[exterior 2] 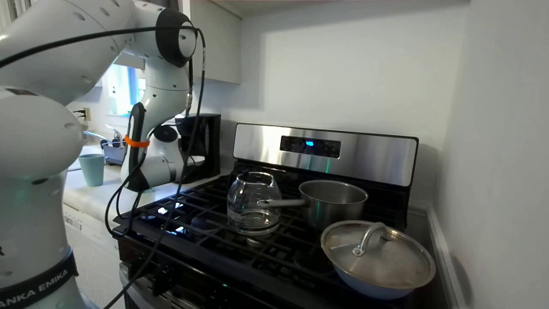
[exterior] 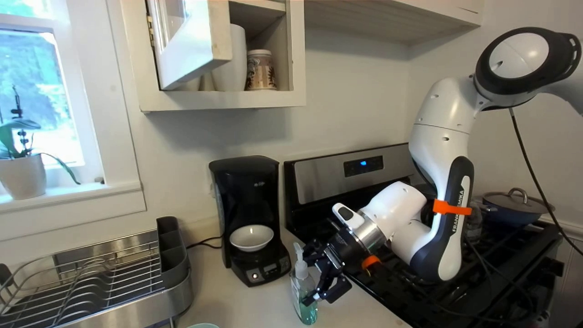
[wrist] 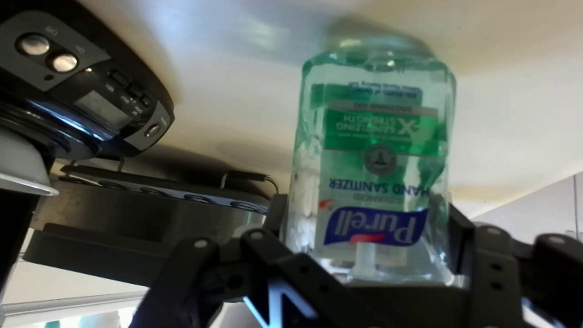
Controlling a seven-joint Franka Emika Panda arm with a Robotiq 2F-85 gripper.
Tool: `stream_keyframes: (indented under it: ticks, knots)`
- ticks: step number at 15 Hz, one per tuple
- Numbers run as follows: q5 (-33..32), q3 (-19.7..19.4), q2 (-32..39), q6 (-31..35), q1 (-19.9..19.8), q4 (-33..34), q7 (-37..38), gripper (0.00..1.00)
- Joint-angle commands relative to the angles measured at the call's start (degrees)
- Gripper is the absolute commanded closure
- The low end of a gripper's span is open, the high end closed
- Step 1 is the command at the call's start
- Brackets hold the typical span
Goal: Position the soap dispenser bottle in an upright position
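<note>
Wrist view: soap dispenser bottle (wrist: 378,146) held between jaws. In exterior view pump top (exterior: 300,269) points up, body leaning slightly; uprighting looks nearly done. Base contact with bench (wrist: 237,100) unclear; settling, release likely remain. Body clear, green-tinted, faceted plastic; bench smooth, pale. Near, glossy black coffee maker (exterior: 248,209); farther, steel-wire dish rack (exterior: 168,303).

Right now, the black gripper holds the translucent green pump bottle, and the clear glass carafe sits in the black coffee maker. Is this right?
Almost: an exterior view shows the glass carafe on the black stove, not in the coffee maker. The gripper does hold the pump bottle.
</note>
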Motion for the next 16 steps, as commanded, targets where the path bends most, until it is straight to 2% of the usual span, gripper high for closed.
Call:
stream_keyframes:
  ticks: [1, 4, 5, 6, 7, 13, 16]
  knots:
    - [-4.32, 0.03, 2.32, 1.21, -0.74, 3.45, 1.9, 0.5]
    - [-5.74, 0.08, 3.19, 1.07, -0.83, 4.61, 3.01, 0.5]
    - [-5.72, 0.01, 2.94, 0.66, -0.71, 4.57, 3.46, 0.06]
    - [-5.66, -0.01, 2.74, 0.6, -0.63, 4.51, 3.75, 0.05]
    - [-5.28, -0.12, 2.28, 0.5, -0.49, 4.19, 3.74, 0.0]
    - [-2.87, -0.28, -0.42, -0.48, 0.12, 1.73, 3.88, 0.0]
    - [1.85, -0.66, -6.32, -4.76, 1.43, -2.67, 5.25, 0.0]
